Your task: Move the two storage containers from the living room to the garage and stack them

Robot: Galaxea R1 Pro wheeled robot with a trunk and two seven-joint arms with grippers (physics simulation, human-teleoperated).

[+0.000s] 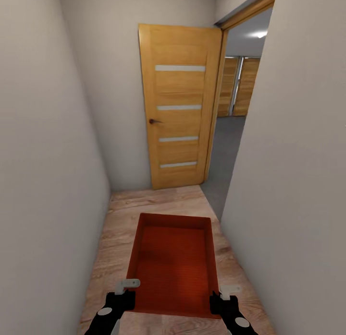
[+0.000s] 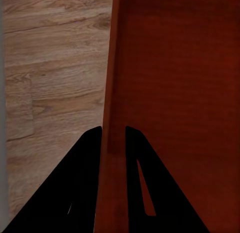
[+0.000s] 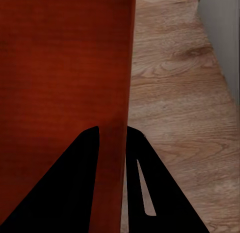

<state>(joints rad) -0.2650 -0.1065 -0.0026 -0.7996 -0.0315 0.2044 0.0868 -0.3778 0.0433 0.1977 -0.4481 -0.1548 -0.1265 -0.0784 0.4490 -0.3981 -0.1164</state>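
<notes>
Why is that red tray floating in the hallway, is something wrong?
Nothing stands out. The rust-red open-top plastic bin is level and empty, carried above the light wood-plank floor, with the left gripper and right gripper each clamping a side wall.

Home hallway: narrow white walls, wood-plank floor point(image 1: 158, 205), panelled wooden door point(image 1: 180, 119) open onto grey-floored room.

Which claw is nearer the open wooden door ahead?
Left, though only slightly. The left claw grips the rust-red rectangular open-top bin at its left wall, roughly below the open wooden door; the right claw grips the right wall, offset further sideways.
</notes>
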